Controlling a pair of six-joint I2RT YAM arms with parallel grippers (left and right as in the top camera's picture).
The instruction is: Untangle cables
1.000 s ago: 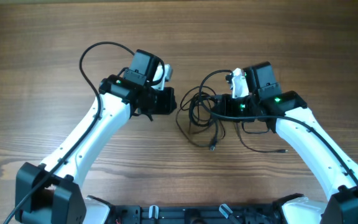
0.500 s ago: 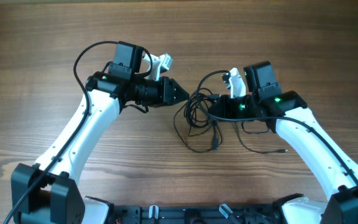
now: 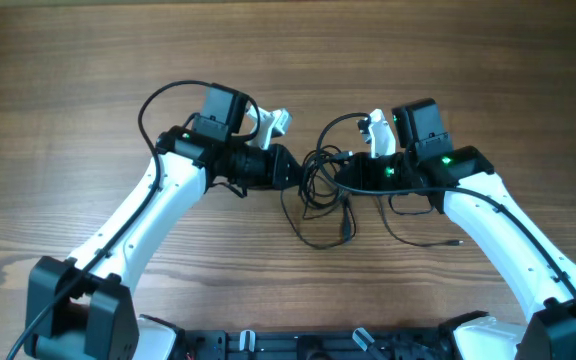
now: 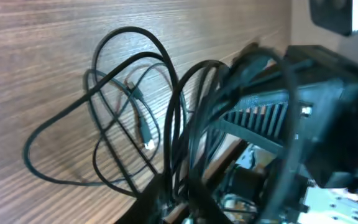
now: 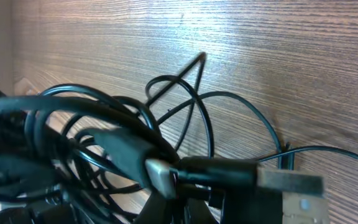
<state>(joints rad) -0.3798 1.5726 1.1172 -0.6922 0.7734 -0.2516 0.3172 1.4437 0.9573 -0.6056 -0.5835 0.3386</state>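
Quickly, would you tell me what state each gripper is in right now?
Left gripper: at the cables, nearly closed.
Right gripper: closed, holding the cables.

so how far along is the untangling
Nothing looks done: the cables lie in one knotted bundle of loops. In hand: the left gripper and right gripper both meet the bundle, grip unclear. To do: pulling every cord apart.
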